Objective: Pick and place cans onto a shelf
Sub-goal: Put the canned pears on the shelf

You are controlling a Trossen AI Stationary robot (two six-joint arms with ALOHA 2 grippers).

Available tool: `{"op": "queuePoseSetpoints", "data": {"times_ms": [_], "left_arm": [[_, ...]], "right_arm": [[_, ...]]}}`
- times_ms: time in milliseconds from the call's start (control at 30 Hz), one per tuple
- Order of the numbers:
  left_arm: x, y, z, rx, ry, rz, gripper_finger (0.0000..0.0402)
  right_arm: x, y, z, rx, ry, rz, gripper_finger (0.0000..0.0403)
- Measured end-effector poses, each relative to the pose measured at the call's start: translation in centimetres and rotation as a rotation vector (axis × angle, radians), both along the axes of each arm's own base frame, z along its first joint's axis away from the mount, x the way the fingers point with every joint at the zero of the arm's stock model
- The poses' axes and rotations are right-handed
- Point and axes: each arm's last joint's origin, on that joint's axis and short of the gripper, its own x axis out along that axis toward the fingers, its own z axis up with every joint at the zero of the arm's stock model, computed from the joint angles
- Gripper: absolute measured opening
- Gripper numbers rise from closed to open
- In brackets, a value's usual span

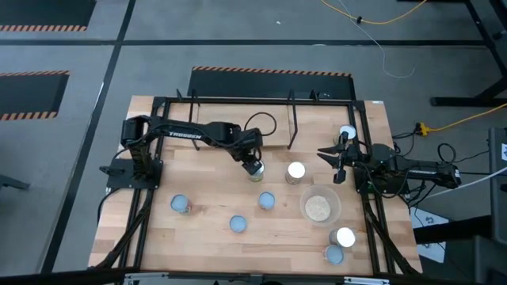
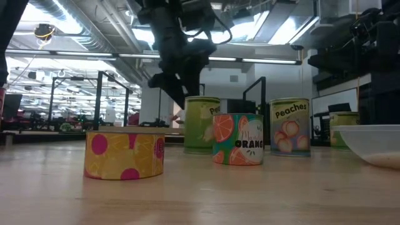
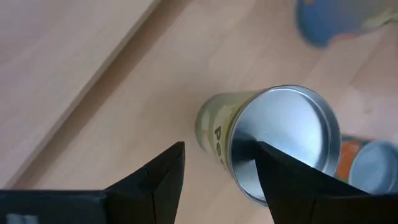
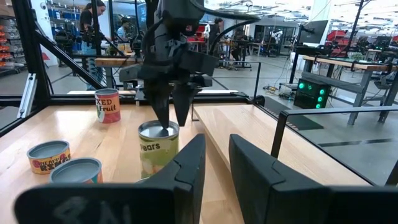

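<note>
A green "Pears" can [image 3: 280, 134] with a shiny top stands upright on the table [image 1: 206, 237], in front of the shelf [image 1: 291, 119] of black rods. My left gripper [image 3: 219, 149] points steeply down just over this can [image 4: 158, 149] and is open. One finger is over the can's top and the other over the bare table beside it. I see no touch. More cans [image 1: 295, 171] [image 1: 266, 200] [image 1: 181, 204] stand about. My right gripper [image 1: 337, 157] waits at the table's right side, level, open and holding nothing.
A clear bowl of beige grains [image 1: 319, 207] sits right of centre, with two cans [image 1: 344, 236] near the front right corner and one can [image 1: 347, 132] at the far right. An orange-labelled can [image 2: 237, 139] and a yellow can [image 2: 124, 154] stand nearer the front edge.
</note>
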Motion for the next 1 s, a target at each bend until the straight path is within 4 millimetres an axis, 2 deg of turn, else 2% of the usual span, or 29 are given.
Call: {"op": "queuePoseSetpoints", "data": {"times_ms": [133, 267, 733, 1000], "left_arm": [[-0.05, 0.01, 0.13, 0.003, -0.002, -0.001, 0.0184], [-0.05, 0.01, 0.13, 0.004, -0.002, -0.002, 0.0158], [-0.06, 0.06, 0.13, 0.030, 0.000, -0.047, 0.0014], [-0.09, 0.08, 0.19, 0.049, 0.000, -0.087, 0.0003]], "right_arm": [[0.01, 0.00, -0.01, 0.000, 0.001, 0.000, 0.0078], [0.01, 0.00, -0.02, 0.000, 0.003, 0.000, 0.0078], [0.01, 0.00, -0.02, 0.000, 0.003, 0.000, 0.0078], [0.02, 0.00, -0.03, 0.000, 0.003, 0.000, 0.0078]]}}
